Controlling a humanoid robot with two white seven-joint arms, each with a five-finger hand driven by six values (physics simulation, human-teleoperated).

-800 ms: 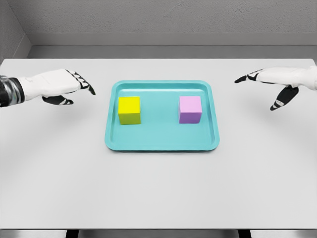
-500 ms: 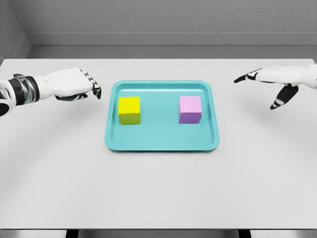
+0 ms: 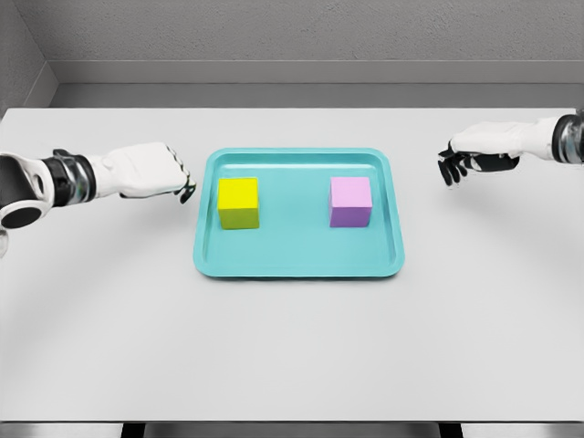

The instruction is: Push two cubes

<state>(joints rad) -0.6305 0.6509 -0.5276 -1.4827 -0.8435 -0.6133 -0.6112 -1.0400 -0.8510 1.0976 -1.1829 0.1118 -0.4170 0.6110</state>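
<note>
Neither cube pushed yet.
Curled fingers of left hand and right hand hold nothing; yellow cube, pink cube untouched.

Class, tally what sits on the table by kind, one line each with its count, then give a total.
Cubes: 2, the yellow cube and the purple cube
Trays: 1, the teal tray
Total: 3

no readable text, labels or numbers anywhere
</note>
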